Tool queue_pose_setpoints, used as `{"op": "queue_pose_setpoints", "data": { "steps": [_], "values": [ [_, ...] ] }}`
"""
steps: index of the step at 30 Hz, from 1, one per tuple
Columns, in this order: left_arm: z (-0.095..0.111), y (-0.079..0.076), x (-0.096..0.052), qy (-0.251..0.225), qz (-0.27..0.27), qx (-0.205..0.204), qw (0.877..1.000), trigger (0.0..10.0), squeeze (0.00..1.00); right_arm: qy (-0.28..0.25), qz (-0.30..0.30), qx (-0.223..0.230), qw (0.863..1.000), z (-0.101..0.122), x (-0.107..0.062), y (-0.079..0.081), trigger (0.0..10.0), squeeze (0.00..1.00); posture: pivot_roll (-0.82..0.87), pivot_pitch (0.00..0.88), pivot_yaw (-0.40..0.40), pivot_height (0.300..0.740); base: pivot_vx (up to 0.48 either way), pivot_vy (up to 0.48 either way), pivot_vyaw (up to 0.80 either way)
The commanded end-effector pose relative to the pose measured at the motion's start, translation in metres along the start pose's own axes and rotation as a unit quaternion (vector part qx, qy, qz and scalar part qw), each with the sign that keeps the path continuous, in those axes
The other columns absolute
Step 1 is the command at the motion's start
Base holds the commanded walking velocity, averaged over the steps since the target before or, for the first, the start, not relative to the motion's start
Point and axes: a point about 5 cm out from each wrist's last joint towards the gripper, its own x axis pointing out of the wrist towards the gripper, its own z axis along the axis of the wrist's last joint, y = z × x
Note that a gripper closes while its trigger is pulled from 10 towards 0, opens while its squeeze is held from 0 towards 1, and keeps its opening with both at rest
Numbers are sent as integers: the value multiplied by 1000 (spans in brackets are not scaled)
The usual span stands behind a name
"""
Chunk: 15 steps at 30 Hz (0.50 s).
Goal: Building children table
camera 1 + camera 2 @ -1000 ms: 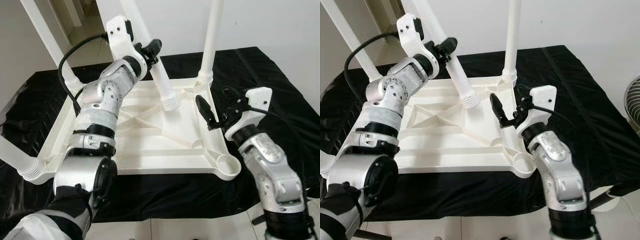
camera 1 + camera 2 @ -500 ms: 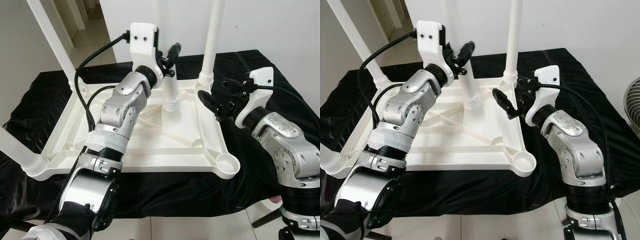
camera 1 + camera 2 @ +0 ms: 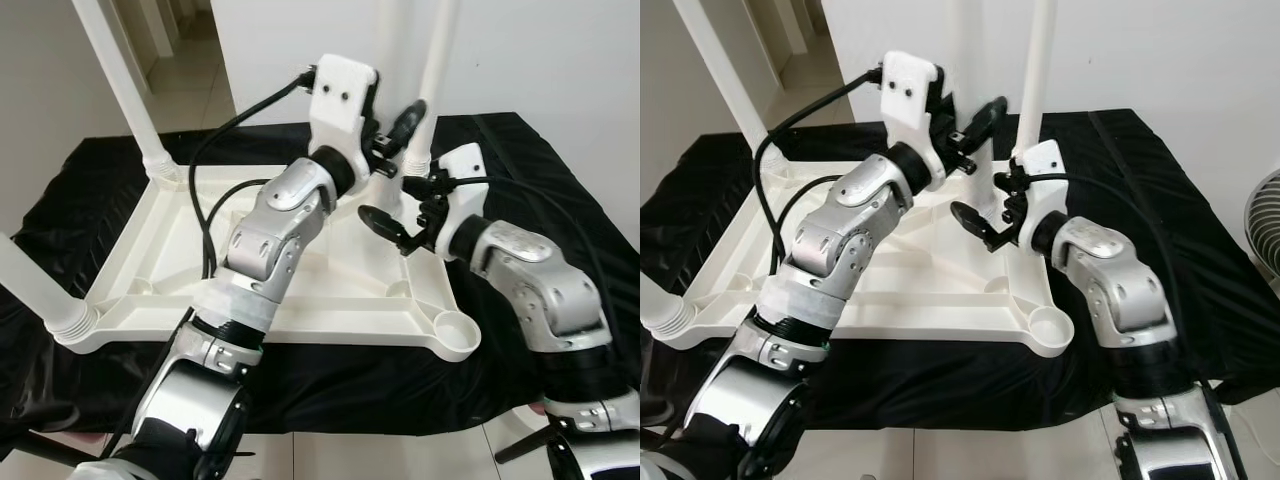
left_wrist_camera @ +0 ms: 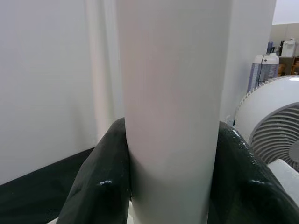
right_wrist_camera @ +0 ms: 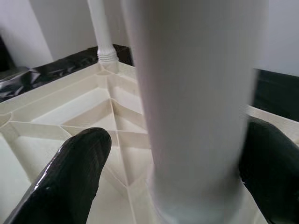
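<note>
Clamped around a loose white table leg (image 4: pixel 173 107), my left gripper (image 3: pixel 395 135) holds it upright at about twelve o'clock from me, both black fingers (image 4: pixel 100 182) pressed to the tube's sides; my right gripper (image 3: pixel 395 215) sits just below it, at one o'clock, its fingers (image 5: pixel 74 163) spread wide with the same leg between them, and from the pictures I cannot tell whether they touch it; the leg hangs over the far right part of the upturned white tabletop (image 3: pixel 150 260), just beside the mounted leg (image 3: pixel 437 70) that rises from the far right corner at one o'clock; another mounted leg (image 3: pixel 115 85) stands at the far left corner, toward eleven o'clock, and a third leg (image 3: pixel 30 285) leans out from the near left corner at nine o'clock; the near right corner socket (image 3: pixel 452 330) at four o'clock stands open with no leg in it; the tabletop lies underside up, ribs showing, on a black cloth (image 3: pixel 80 180) that drapes past every edge; the near rim runs across from eight to four o'clock, close to my body; open cloth shows at three o'clock beyond the right rim, and at ten o'clock beyond the left rim; a white fan (image 4: pixel 275 121) stands off beyond my left gripper in its wrist view; a pale wall (image 3: pixel 540 50) closes the far side.
</note>
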Motion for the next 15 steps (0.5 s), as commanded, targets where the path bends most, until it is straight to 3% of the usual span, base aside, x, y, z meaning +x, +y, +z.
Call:
{"op": "queue_pose_setpoints", "data": {
  "steps": [1,15],
  "values": [
    [6,-1,-1,-15,-4,8,1000,10000,0,1,14,-10,1000,0,4,3,10000,0,7,55,26,740,0,0,0],
    [7,-12,-2,-18,-18,9,1000,10000,0,-6,8,-55,998,1,15,-4,10000,0,8,62,26,740,0,0,0]
  ]
}}
